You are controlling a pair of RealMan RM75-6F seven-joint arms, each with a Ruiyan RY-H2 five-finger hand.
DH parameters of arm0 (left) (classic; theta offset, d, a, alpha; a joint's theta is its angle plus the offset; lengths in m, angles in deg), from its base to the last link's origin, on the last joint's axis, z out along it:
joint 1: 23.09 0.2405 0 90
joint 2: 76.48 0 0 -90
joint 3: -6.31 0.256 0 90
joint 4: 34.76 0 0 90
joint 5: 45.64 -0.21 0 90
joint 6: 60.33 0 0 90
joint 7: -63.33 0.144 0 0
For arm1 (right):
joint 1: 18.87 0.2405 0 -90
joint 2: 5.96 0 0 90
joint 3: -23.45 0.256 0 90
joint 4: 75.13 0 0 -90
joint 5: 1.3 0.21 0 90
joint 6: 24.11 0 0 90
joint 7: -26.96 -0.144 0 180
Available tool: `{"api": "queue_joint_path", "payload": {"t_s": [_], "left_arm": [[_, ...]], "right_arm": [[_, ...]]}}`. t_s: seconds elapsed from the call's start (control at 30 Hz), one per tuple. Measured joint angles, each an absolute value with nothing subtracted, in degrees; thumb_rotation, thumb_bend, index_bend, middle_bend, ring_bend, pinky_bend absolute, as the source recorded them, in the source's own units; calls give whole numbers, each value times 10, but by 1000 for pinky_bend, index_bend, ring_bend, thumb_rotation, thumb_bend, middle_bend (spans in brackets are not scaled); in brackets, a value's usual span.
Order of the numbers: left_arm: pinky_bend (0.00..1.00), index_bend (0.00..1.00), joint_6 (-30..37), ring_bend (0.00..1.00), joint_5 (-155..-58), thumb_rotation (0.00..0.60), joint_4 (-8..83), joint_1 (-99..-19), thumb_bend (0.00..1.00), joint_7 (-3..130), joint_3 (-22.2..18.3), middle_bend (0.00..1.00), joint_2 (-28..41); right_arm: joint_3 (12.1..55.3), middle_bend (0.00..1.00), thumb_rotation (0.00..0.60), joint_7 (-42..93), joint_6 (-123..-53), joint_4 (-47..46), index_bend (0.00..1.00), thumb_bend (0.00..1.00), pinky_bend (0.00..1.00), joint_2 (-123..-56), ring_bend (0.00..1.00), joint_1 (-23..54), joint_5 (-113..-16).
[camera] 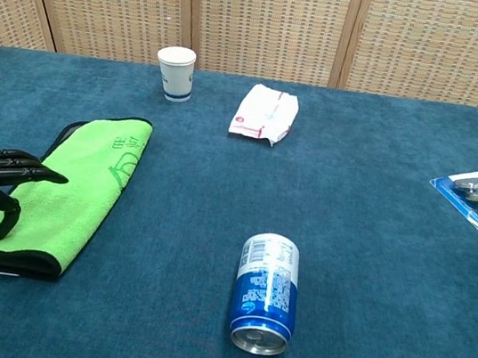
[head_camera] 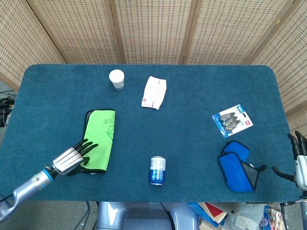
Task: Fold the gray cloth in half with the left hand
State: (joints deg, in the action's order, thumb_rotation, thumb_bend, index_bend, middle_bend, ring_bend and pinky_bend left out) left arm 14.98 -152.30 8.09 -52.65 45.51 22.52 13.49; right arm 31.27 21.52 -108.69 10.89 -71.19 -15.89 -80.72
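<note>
We see the cloth point(head_camera: 99, 139) on the near left of the table point(head_camera: 192, 86), already folded over, green face up with a dark border along its edges; from the chest view it lies flat, long side running near to far point(camera: 85, 183); the gray that the task names does not show on the side facing up.

The left hand point(head_camera: 72, 157) sits at the cloth's near left corner, fingers point(camera: 20, 169) spread and stretched over the green, thumb hanging down toward the fabric; it grasps nothing; we cannot tell whether the fingertips touch the cloth or hover just above.

The right hand point(head_camera: 300, 163) shows only at the far right edge of the head view, off the table, fingers apart and holding nothing.

Elsewhere: a paper cup point(head_camera: 116, 79) upright at the far left; a white packet point(head_camera: 154, 92) just right of it; a can point(head_camera: 157, 170) lying on its side near the middle front, its opening toward the near edge point(camera: 266, 293); a blister pack point(head_camera: 232, 120) on the right; a blue cloth point(head_camera: 237, 167), near right, folded.
</note>
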Motion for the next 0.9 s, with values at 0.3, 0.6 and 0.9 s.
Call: {"api": "queue_joint_path", "payload": {"t_s": [0.3,0.6,0.9], "left_arm": [[0,0,146,0,-1530,600,104,-530,326,440,235,0,114],[0,0,222,0,-1527,600,160,-519,293,424,223,0,53],[0,0,244,0,-1476,600,235,-509,292,437,162,0,28]], "right_arm": [[312,0,600,214,-1091,112,0,0,0,-710,0,-161,-810],[309,0,600,209,-1100,118,0,0,0,-706,0,-164,-821],[306,0,600,200,-1106,122,0,0,0,-702,0,-166,-831]]}}
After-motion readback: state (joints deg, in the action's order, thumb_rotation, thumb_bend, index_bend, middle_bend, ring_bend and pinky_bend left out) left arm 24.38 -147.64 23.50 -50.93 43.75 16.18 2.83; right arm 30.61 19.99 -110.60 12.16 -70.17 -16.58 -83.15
